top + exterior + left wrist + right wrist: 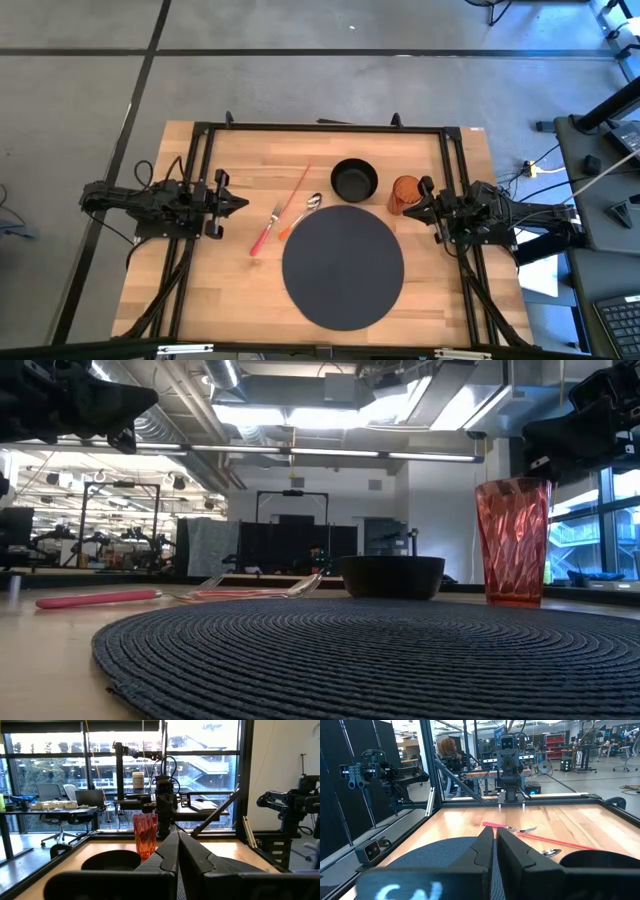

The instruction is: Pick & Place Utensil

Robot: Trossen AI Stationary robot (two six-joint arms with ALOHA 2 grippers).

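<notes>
A pink-handled fork (267, 229) and an orange-handled spoon (300, 216) lie flat on the wooden table, left of a round dark placemat (343, 265). A thin orange stick (293, 191) lies beside them. The right wrist view shows the fork's tines (526, 828), the stick (560, 841) and the spoon's bowl (551, 852). My left gripper (243, 205) (178, 837) hovers shut at the table's left, pointing toward the utensils. My right gripper (410, 208) (495, 832) hovers shut at the right, next to the cup.
A black bowl (354, 180) (392, 576) stands past the placemat's far edge, and a red ribbed cup (405, 194) (513, 540) stands to its right, close to my right gripper. A black frame (320, 127) runs along the table's left, far and right edges.
</notes>
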